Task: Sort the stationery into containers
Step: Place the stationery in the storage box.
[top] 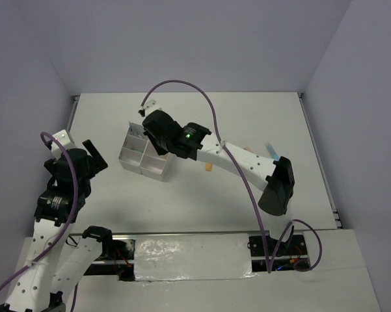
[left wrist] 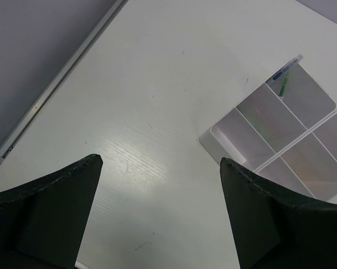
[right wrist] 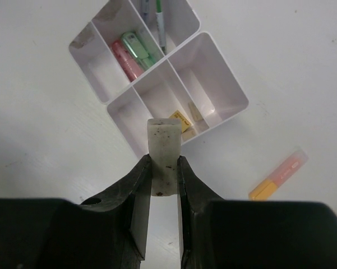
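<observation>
Right gripper [right wrist: 165,168] jaws pinching eraser block [right wrist: 164,137] by its flat sides over the box [right wrist: 238,95]; judged light, firm, non-slip. Left gripper [left wrist: 160,168] jaws spread, empty.

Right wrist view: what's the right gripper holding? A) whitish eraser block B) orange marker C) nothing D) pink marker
A: the right gripper is shut on a whitish eraser block; the pink marker lies in the box and the orange marker on the table.

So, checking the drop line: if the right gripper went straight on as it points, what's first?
Probably the divided box, its near wall; the right gripper, shut on a whitish block, points there. Depth is unclear.
</observation>
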`<state>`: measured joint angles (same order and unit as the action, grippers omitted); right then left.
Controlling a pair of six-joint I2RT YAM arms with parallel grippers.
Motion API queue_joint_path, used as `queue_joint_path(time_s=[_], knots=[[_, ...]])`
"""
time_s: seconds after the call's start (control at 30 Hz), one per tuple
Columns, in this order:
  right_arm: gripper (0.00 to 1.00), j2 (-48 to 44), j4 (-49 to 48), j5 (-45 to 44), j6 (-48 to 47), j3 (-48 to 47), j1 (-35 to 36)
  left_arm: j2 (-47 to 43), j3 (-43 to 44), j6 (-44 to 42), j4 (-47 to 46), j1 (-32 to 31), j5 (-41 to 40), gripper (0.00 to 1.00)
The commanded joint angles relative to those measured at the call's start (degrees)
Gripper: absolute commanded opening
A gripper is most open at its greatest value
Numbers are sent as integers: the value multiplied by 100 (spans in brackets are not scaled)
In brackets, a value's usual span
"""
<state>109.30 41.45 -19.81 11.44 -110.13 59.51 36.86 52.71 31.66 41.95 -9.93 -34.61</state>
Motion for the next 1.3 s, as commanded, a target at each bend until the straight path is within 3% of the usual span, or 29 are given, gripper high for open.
queue_joint_path(time_s=[0.0, 1.27], knots=[[9, -304, -32, -198, -54, -44, -53, -100, 20, -64, -205, 27, -28, 99], [9, -734, -366, -40, -28, 518, -71, -100, 11, -72, -223, 27, -11, 99]])
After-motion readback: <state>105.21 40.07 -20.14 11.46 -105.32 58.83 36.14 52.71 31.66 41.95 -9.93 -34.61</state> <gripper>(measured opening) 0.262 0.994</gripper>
